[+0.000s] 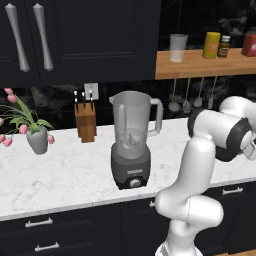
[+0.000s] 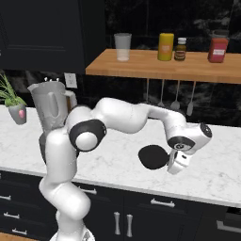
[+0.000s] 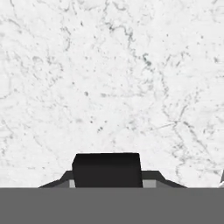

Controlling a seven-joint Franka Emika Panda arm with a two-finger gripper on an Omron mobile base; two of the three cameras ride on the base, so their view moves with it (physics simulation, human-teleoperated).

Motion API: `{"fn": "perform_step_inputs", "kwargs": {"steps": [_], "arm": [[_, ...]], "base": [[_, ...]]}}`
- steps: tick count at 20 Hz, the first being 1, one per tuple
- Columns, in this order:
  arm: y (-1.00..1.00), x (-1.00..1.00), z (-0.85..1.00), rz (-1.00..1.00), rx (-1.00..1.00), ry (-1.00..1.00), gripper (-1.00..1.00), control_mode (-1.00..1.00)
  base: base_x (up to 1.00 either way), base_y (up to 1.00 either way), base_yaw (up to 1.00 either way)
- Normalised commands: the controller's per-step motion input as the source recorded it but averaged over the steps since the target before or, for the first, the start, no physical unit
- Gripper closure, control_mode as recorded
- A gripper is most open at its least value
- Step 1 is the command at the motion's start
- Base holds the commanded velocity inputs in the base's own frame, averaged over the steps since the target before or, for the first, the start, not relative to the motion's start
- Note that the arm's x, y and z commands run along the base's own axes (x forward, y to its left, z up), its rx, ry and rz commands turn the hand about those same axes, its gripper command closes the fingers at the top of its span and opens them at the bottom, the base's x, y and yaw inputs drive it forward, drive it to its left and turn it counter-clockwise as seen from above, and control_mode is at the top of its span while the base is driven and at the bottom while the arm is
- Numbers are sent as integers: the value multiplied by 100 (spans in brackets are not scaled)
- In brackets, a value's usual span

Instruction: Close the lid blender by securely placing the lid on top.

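Note:
The blender (image 1: 131,142) stands on the white marble counter (image 1: 60,175), a translucent grey jar with a side handle on a dark base with a front knob; its mouth is uncovered. In the right base view the blender jar (image 2: 48,106) shows at far left, its base hidden behind my arm. Far to its right, the black round lid (image 2: 151,156) hangs just above the counter, held at its edge by my gripper (image 2: 167,162), which is shut on it. In the hand view the lid's black edge (image 3: 107,168) sits between the fingers over bare marble.
A knife block (image 1: 86,122) and a potted pink flower (image 1: 36,135) stand left of the blender. A wooden shelf (image 2: 160,68) above carries a clear tumbler (image 2: 123,46), a yellow canister (image 2: 165,46) and jars. Utensils (image 2: 175,96) hang below it.

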Motion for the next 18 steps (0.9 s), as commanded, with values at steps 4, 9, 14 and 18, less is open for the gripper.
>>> {"fn": "perform_step_inputs", "kwargs": {"steps": [4,9,14,18], "arm": [[61,-32,66,-12,1,-18,100,-100],[74,-20,66,-15,0,-15,100,-100],[75,-19,74,-8,2,-9,100,-100],[67,-17,65,0,0,-1,100,-100]], "base": [[0,0,0],[0,0,0],[0,0,0],[0,0,0]]}}
